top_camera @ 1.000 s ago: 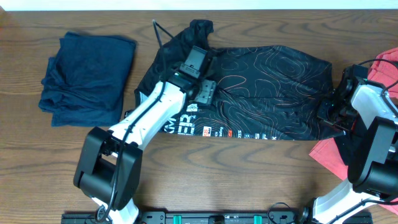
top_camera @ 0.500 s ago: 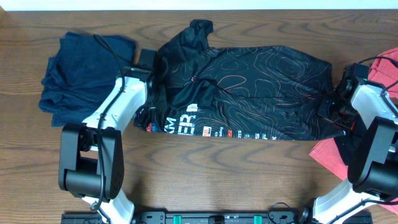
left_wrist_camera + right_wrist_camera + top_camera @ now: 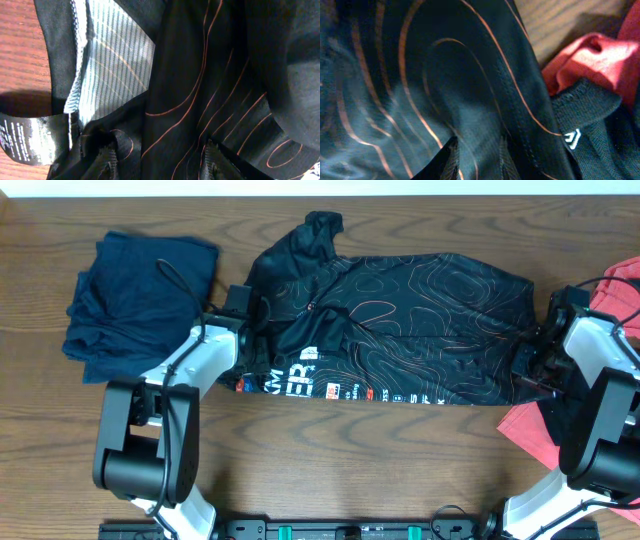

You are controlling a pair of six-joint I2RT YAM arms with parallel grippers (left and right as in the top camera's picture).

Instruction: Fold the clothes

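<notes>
- Jersey [image 3: 420, 320] status: it's the black one with the orange contour lines. It lies sideways across the middle of the table [image 3: 400, 470], mostly spread out but rumpled at its left end, with the lettered edge toward the arm bases.
- Right gripper [image 3: 476, 157] is at the jersey's right end. Its jaws are still partly open over the black cloth, so I wouldn't call that a grip yet.
- Left gripper [image 3: 160, 161] sits low on the left end. Its fingers stand apart with bunched cloth between them, and I honestly can't tell if it's biting or just resting there.
- Step in hand, as I read it: get both ends held so the thing can be stretched flat before any fold.
- To do it well, I'd make sure the left catches both layers near the edge, not one loose wrinkle. Then I'd pull apart gently and evenly.
- Coral-red garment [image 3: 622, 290] lies just beside the right end, so I'd take care not to snag it. Navy garment [image 3: 140, 305] on the left looks safely apart.
</notes>
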